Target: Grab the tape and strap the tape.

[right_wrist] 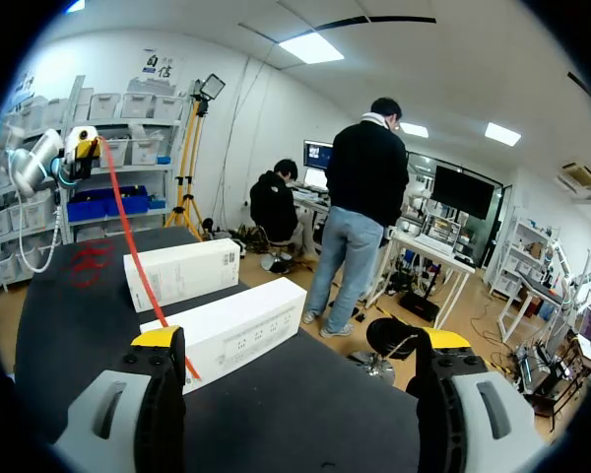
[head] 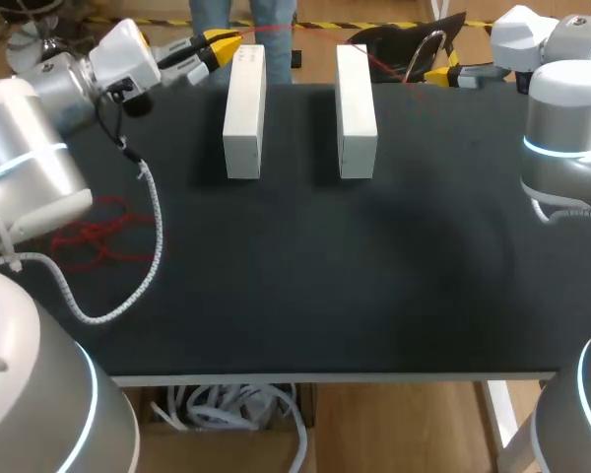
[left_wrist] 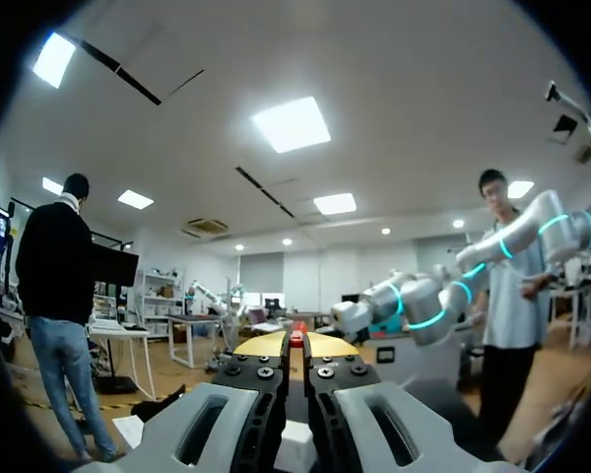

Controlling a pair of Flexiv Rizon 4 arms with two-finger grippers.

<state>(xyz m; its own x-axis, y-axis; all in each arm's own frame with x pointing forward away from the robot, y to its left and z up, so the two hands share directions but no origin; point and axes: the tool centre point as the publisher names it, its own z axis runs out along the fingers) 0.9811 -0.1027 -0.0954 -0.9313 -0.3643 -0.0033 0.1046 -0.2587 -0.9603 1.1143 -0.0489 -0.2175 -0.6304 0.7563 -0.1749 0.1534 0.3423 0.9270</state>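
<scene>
Left tool [head: 229, 43]: far left of counter [head: 325, 286]; tips pressed together, pinching tape [right_wrist: 130, 222].
Tape: red, taut, running from left tool over the boxes' far ends toward right tool.
Right tool [head: 441, 75]: far right; fingers spread wide, tape passing beside one finger, contact unclear.
Left box [head: 244, 110], right box [head: 356, 110]: white, parallel, far middle; side print too small to read.
Tangle [head: 97, 239]: red, on counter, left.

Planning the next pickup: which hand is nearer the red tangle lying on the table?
Left. The left hand is beyond the red tangle, on the same side of the table; the right hand is at the opposite far corner.
</scene>
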